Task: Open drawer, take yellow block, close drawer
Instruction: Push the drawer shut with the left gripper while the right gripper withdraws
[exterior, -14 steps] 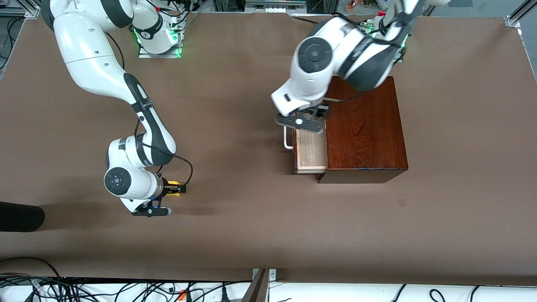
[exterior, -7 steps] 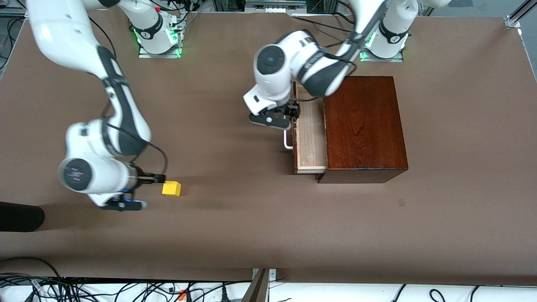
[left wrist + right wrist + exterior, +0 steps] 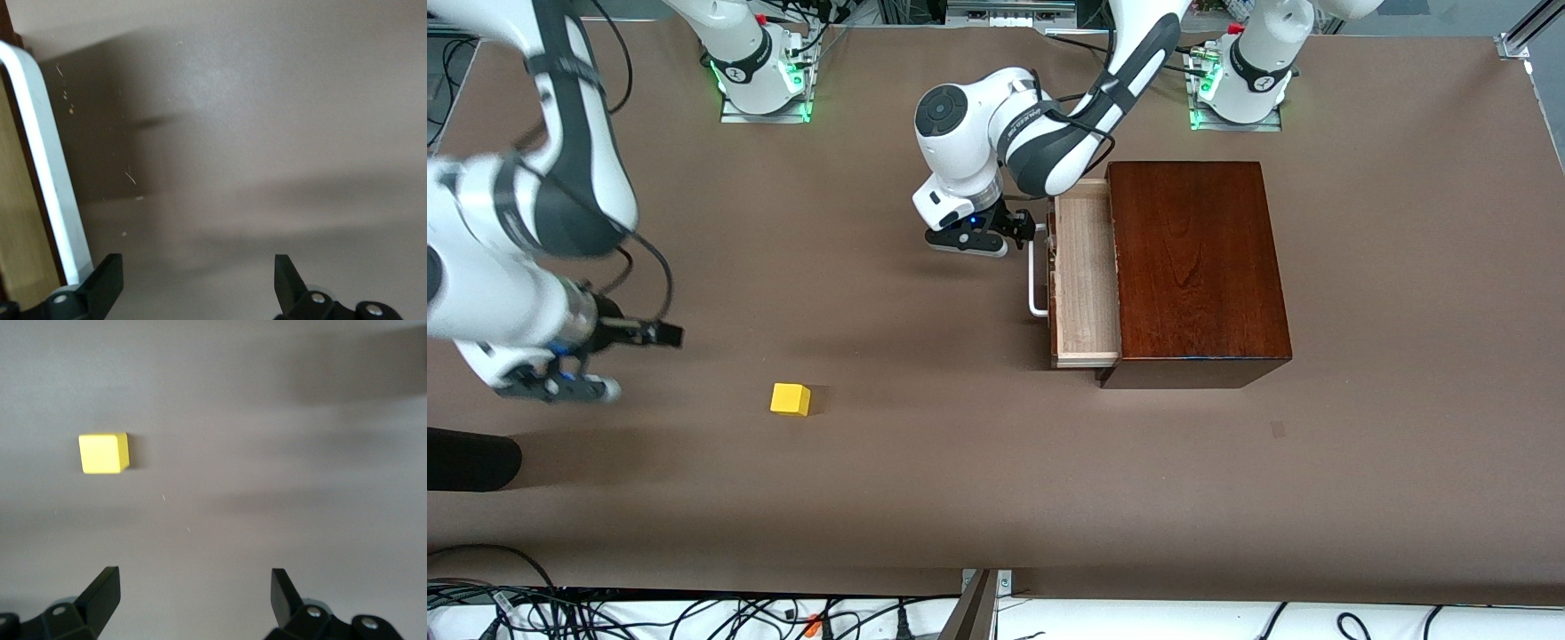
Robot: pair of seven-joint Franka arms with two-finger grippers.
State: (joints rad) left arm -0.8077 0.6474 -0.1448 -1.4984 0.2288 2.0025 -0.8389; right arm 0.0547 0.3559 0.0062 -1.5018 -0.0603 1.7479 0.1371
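Observation:
The yellow block lies by itself on the brown table, nearer to the front camera than the drawer and toward the right arm's end. In the right wrist view the yellow block sits apart from the fingers. My right gripper hovers open and empty, off toward the right arm's end from the block. The drawer stands pulled out of the dark wooden box, its pale tray bare. My left gripper is open, in front of the drawer, with one finger beside the end of the white handle.
A black object lies at the table's edge at the right arm's end. Cables run along the edge nearest the front camera. A small mark shows on the table near the box.
My right gripper opened, left the yellow block on the table and drew away toward the right arm's end. My left gripper moved from over the drawer to the handle's end.

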